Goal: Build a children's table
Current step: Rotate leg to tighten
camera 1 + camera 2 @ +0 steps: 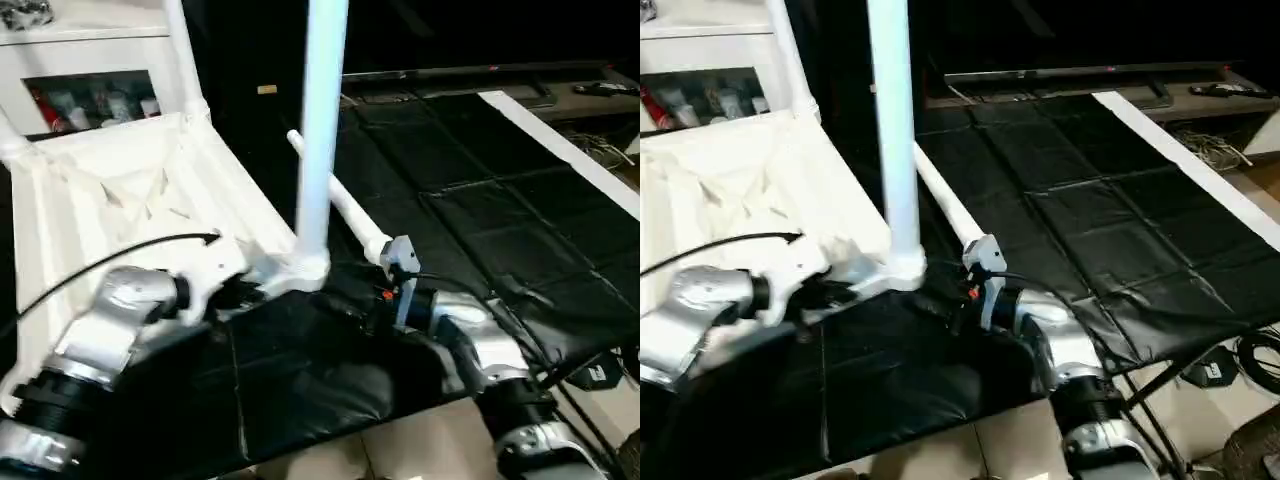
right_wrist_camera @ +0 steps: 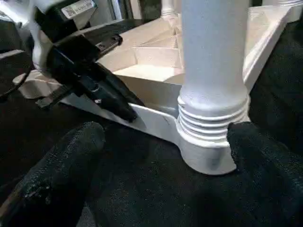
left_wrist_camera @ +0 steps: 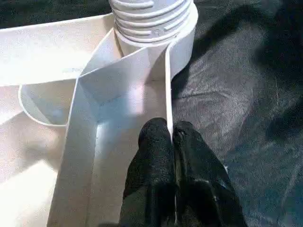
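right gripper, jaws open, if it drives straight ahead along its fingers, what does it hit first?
Most likely the base of the upright leg, at its threaded end in the tabletop's corner socket. The right gripper is open and that corner lies between its fingers. Depth is unclear; one finger may already be beside the socket.

Black quilted mat [image 1: 480, 190], white glass-door cabinet [image 1: 90, 70] with bottles behind.

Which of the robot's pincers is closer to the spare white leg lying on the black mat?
The right pincer. Its arm sits right beside the loose leg, open around the standing leg. The left pincer is farther off, clamped on the tabletop's rim.
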Robot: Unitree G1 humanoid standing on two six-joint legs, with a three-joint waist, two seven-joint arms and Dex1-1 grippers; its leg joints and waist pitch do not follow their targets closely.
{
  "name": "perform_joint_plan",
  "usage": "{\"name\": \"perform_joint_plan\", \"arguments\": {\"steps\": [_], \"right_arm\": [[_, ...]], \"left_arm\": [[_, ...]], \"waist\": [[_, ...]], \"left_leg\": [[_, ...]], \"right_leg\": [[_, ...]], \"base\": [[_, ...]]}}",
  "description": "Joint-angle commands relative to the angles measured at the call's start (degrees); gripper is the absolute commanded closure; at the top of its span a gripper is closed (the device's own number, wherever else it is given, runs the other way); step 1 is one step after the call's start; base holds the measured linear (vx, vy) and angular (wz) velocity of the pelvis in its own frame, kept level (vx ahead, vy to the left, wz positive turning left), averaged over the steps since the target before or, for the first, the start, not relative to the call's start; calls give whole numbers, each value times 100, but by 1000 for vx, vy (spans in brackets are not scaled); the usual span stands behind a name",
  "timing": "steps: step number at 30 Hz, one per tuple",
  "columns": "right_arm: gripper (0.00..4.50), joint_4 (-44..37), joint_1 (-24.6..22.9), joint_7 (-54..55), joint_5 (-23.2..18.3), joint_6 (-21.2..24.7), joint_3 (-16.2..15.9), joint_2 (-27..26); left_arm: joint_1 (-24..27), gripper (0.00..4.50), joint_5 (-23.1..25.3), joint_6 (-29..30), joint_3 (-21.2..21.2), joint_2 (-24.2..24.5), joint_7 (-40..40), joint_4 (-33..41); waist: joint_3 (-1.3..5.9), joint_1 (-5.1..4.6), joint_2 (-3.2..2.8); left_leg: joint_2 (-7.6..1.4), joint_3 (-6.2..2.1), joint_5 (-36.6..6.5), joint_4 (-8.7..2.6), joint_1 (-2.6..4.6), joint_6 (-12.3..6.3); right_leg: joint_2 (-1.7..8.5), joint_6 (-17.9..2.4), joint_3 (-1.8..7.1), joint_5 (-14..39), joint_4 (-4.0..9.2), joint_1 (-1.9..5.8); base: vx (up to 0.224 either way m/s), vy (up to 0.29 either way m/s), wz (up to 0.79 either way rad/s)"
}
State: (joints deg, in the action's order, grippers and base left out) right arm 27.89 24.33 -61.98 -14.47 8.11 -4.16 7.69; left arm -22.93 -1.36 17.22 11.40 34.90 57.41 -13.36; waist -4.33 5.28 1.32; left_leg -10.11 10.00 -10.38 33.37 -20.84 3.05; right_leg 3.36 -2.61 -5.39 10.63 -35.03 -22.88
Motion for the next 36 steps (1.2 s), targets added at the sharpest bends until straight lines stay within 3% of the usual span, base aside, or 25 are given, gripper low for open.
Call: {"name": "perform_joint_plan", "arguments": {"steps": [1,4,7,8,10,13,14,16,17,18,20,22,23,25,26,27,28,29,30,31,32,33,34,35,36], "right_arm": [[4,-288,-52,-111,-279,353,65,28],[0,-526,-174,326,-240,233,218,-53],[0,-785,-298,565,-326,575,314,-56],[0,-918,-382,657,-297,666,312,-28],[0,-1108,-537,757,-192,705,260,32],[0,-1260,-678,806,-110,575,198,112],[0,-1382,-809,845,-15,188,191,137],[0,-1704,-1023,881,-193,271,299,104],[0,-1777,-1061,908,-255,348,333,82],[0,-1997,-1184,1081,-311,411,416,21],[0,-2303,-1325,1460,-291,490,502,-86],[0,-2518,-1430,1956,37,462,455,-136],[0,-2664,-1493,2140,86,680,438,-161],[0,-2901,-1600,2223,113,1013,348,-111],[0,-2956,-1642,2222,98,1034,337,-114],[0,-2990,-1707,2332,248,756,329,-99],[0,-2990,-1707,2332,248,756,329,-99],[0,-2944,-1708,2316,311,638,293,-72],[0,-2893,-1712,2338,352,514,290,-76],[0,-2892,-1713,2341,352,510,292,-78],[0,-2836,-1729,2421,247,328,411,-212],[0,-2779,-1717,2496,259,171,470,-254],[0,-2761,-1715,2563,255,136,497,-273],[0,-2710,-1694,2581,238,134,513,-259],[0,-2650,-1671,2618,247,168,527,-230]], "left_arm": [[11,450,-141,11,-208,81,141,154],[167,396,-408,26,-443,138,271,375],[337,386,-579,60,-590,270,388,639],[427,369,-645,18,-659,370,436,737],[635,352,-839,24,-878,512,485,986],[822,330,-1150,199,-1200,483,442,1299],[976,330,-1410,386,-1534,390,312,1590],[1201,312,-1709,593,-2090,86,-165,1996],[1240,302,-1736,610,-2166,30,-259,2057],[1363,294,-1799,708,-2354,-143,-550,2230],[1565,286,-1824,782,-2607,-568,-1228,2477],[1801,257,-1919,780,-2813,-1047,-1880,2724],[1922,257,-1853,732,-2911,-1316,-2263,2847],[2174,257,-1706,655,-2982,-1715,-2798,3105],[2318,257,-1523,545,-2956,-1905,-3052,3251],[2527,257,-1283,630,-2883,-2144,-3371,3516],[2527,257,-1283,630,-2883,-2144,-3371,3516],[2648,257,-1060,536,-2757,-2224,-3498,3587],[2791,257,-819,463,-2574,-2335,-3670,3676],[2797,257,-811,462,-2567,-2340,-3678,3680],[2825,257,-738,567,-2475,-2421,-3814,3690],[2822,257,-852,727,-2476,-2540,-3915,3699],[2819,257,-882,788,-2480,-2602,-4013,3720],[2803,257,-825,853,-2467,-2603,-4121,3745],[2800,257,-767,874,-2432,-2555,-4150,3775]], "waist": [[436,39,-111],[462,30,-105],[451,25,-114],[443,42,-164],[412,30,-169],[395,38,-191],[396,35,-179],[390,39,-167],[387,39,-150],[383,40,-73],[376,52,-80],[374,45,-82],[365,37,-80],[374,42,-71],[360,29,-31],[344,59,32],[338,40,-24],[340,68,-83],[331,-48,-26],[353,-40,-126],[351,-130,-219],[345,-198,-246],[332,-211,-245],[282,-166,-205],[287,-139,-118]], "left_leg": [[-392,-151,-1061,-409,64,-147],[-392,-142,-843,-387,57,-146],[-377,-132,-843,-386,61,-160],[-373,-136,-898,-384,71,-141],[-368,-132,-1257,-411,83,-39],[-375,-139,-1491,-419,102,69],[-384,-146,-1567,-429,97,108],[-401,-145,-1609,-421,95,121],[-381,-143,-1603,-420,90,54],[-370,-140,-1564,-418,82,-12],[-398,-148,-1449,-421,69,-11],[-368,-150,-1493,-425,63,-4],[-397,-157,-1505,-433,55,38],[-364,-155,-1600,-411,79,17],[-368,-163,-1620,-430,38,-14],[-320,-278,-1644,-479,-113,-175],[-348,-305,-1714,-505,-130,-252],[-275,-457,-1872,-512,-206,-383],[-326,-628,-2132,-509,-217,-354],[-405,-740,-2312,-533,-198,-284],[-668,-1110,-2838,-722,-118,-283],[-857,-1410,-3125,-859,4,-506],[-860,-1483,-3093,-858,62,-662],[-614,-1379,-2972,-817,-57,-860],[-330,-1222,-2771,-695,-180,-826]], "right_leg": [[602,-1082,407,1168,422,314],[605,-1192,405,704,357,309],[581,-1293,397,556,348,308],[588,-1291,399,636,356,301],[576,-1129,400,1129,417,292],[582,-1051,403,1525,459,274],[589,-1027,403,1608,457,282],[593,-1046,407,1572,458,278],[575,-1026,405,1620,477,283],[572,-971,403,1725,495,289],[584,-901,404,1799,491,283],[563,-753,396,2064,523,277],[557,-749,398,2035,519,279],[555,-630,400,2216,557,261],[544,-528,391,2281,578,287],[637,-497,276,2360,526,394],[653,-475,237,2554,565,392],[673,-441,21,2798,584,448],[602,-527,-102,2580,567,454],[558,-587,-153,2315,512,481],[341,-687,-204,1613,251,459],[195,-806,-119,1234,-127,338],[146,-903,-58,1238,-245,243],[182,-1058,108,1168,-250,230],[329,-1109,266,1046,-24,292]], "base": [[0,0,0],[0,0,0],[0,0,0],[0,0,0],[0,0,0],[0,0,0],[0,0,0],[0,0,0],[0,0,0],[0,0,0],[0,0,0],[0,0,0],[0,0,0],[0,0,0],[0,0,0],[0,0,0],[0,0,0],[-9,-9,25],[5,-33,46],[35,-70,72],[33,-61,51],[36,-94,54],[7,-57,28],[15,-136,63],[9,-167,61]]}}
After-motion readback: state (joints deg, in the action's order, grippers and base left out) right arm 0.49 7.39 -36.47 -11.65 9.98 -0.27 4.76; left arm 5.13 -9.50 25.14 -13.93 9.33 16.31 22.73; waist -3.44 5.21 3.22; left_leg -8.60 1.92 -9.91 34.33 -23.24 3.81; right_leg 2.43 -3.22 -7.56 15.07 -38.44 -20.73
